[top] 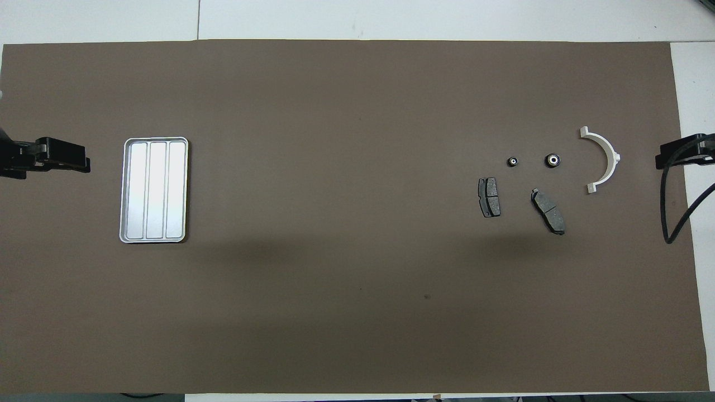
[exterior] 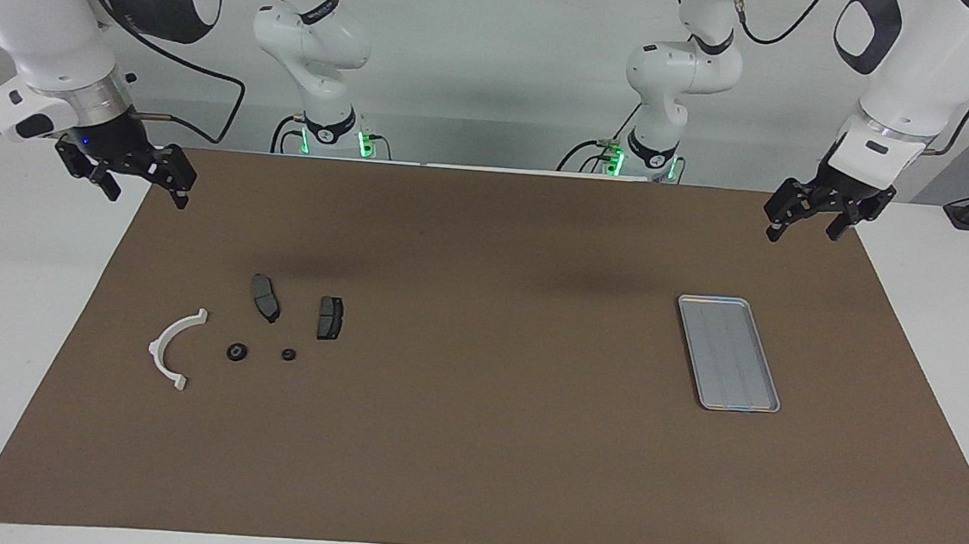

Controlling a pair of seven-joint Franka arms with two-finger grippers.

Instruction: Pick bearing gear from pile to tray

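The pile lies on the brown mat toward the right arm's end. In it are two small black round bearing gears, a bigger one (exterior: 237, 352) (top: 552, 160) and a smaller one (exterior: 289, 354) (top: 513, 162). With them lie a white half-ring bracket (exterior: 157, 348) (top: 613, 156) and two dark brake pads (exterior: 266, 296) (exterior: 329, 318). The silver tray (exterior: 729, 353) (top: 153, 190) sits empty toward the left arm's end. My right gripper (exterior: 147, 192) (top: 670, 156) hangs open over the mat's edge beside the pile. My left gripper (exterior: 803, 234) (top: 72, 159) hangs open over the mat's edge by the tray.
The brown mat (exterior: 471, 444) covers most of the white table. A black cable (top: 670, 218) loops down from the right arm near the mat's edge. Both arm bases stand at the robots' end of the table.
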